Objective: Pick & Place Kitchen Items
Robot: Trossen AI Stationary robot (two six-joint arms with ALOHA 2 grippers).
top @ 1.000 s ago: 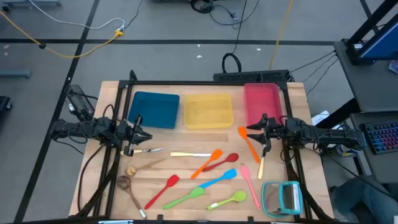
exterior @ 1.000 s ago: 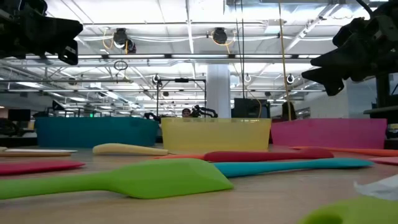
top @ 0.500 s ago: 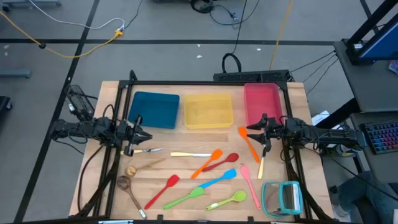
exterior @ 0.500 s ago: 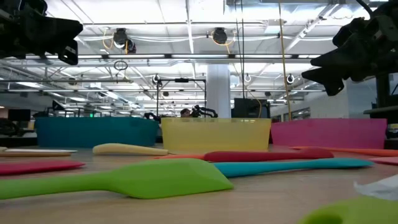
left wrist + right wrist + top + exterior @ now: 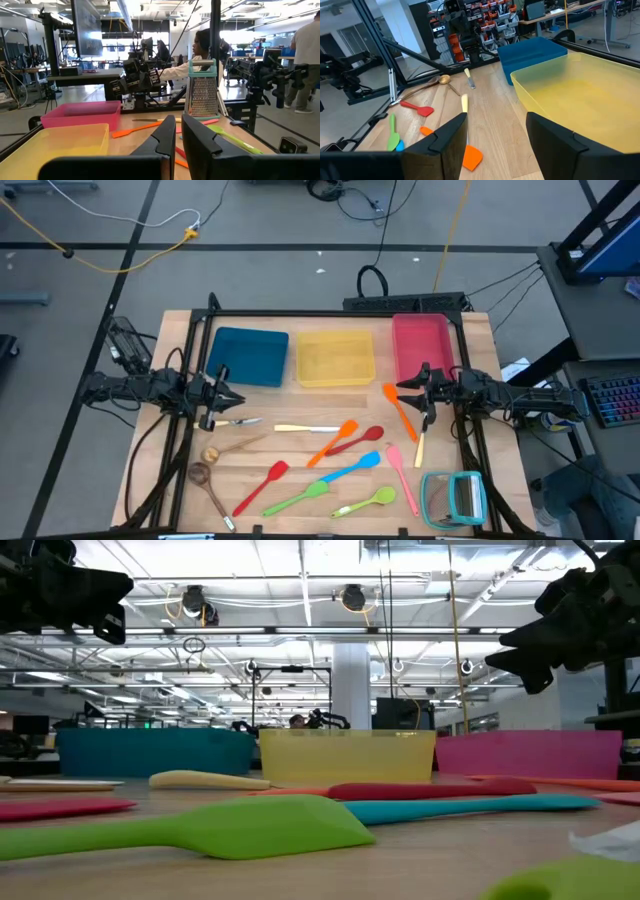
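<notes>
Several slim utensils lie flat on the wooden table: an orange spatula (image 5: pixel 397 408) under my right gripper, a pale-handled knife (image 5: pixel 306 428), a second orange spatula (image 5: pixel 333 442), a red spoon (image 5: pixel 357 441), a blue spatula (image 5: pixel 350 471), a pink spatula (image 5: pixel 400 472), a red spatula (image 5: pixel 262 486), a green spatula (image 5: pixel 297 498), a green spoon (image 5: pixel 365 502) and wooden spoons (image 5: pixel 208 480). My left gripper (image 5: pixel 238 398) hangs shut and empty above the table's left side, near a small utensil (image 5: pixel 236 422). My right gripper (image 5: pixel 404 399) hangs open and empty above the table's right side.
A blue tray (image 5: pixel 247 356), a yellow tray (image 5: pixel 335 358) and a pink tray (image 5: pixel 421 346) stand in a row along the far side. A teal-framed grater (image 5: pixel 455 497) stands at the near right corner. People show in the room beyond the table (image 5: pixel 205 45).
</notes>
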